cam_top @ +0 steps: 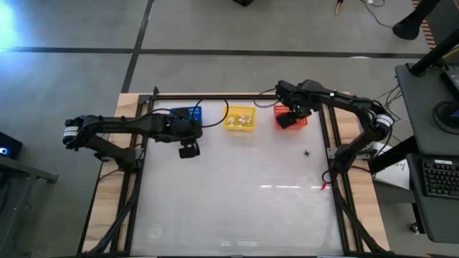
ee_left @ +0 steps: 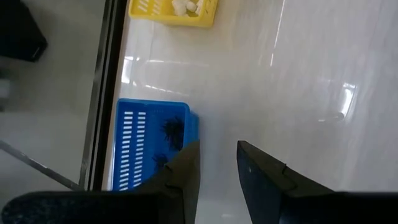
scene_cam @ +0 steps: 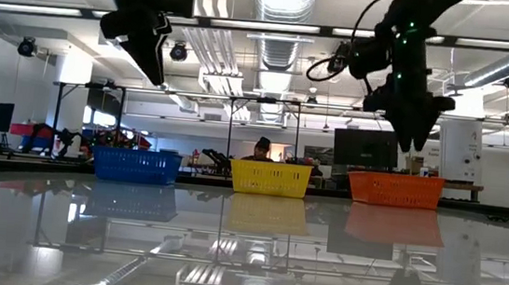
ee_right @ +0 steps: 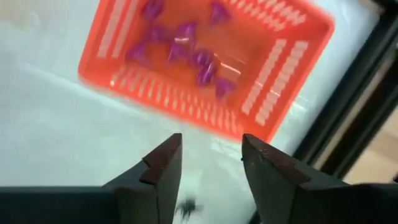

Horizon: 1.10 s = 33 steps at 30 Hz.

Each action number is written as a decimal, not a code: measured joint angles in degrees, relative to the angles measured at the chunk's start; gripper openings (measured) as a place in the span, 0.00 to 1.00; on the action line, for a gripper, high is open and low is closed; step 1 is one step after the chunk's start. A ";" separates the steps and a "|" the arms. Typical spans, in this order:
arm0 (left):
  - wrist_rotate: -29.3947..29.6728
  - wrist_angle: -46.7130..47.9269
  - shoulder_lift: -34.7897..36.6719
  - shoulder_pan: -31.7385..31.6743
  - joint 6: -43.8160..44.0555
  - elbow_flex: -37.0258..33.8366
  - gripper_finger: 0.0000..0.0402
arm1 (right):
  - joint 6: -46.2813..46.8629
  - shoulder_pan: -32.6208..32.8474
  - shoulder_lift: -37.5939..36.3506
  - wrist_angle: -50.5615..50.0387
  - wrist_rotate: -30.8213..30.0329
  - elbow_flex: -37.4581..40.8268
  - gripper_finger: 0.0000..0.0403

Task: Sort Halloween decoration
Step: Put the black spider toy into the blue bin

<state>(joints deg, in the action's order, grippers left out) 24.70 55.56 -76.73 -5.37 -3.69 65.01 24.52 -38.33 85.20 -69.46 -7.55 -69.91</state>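
Three small mesh baskets sit in a row at the far edge of a white table. The orange-red basket (ee_right: 205, 68) holds a cluster of purple trinkets (ee_right: 186, 50); the yellow basket (cam_top: 239, 118) holds white pieces (ee_left: 186, 6); the blue basket (ee_left: 152, 146) holds black ones (ee_left: 173, 127). Sorting looks nearly done — one dark trinket (cam_top: 307, 153) lies alone on the tabletop, near the right side, apart from the baskets.

The right gripper (ee_right: 208, 168) hangs above the orange-red basket, arm bent back over it, fingers spread with nothing between them. The left gripper (ee_left: 217, 171) hovers just beside the blue basket — fingers parted a little, empty.
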 joint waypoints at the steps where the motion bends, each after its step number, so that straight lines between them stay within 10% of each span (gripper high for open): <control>1: 0.00 0.06 0.11 0.00 0.17 0.00 0.22 | 0.62 0.99 -0.42 -1.20 0.06 0.07 0.40; 33: 0.28 0.41 5.58 -0.15 0.52 0.00 0.22 | 26.03 9.23 -12.68 16.10 11.44 36.02 0.44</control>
<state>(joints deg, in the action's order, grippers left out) 24.98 55.96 -71.16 -5.52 -3.17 65.01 50.55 -29.10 72.51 -53.36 3.89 -33.89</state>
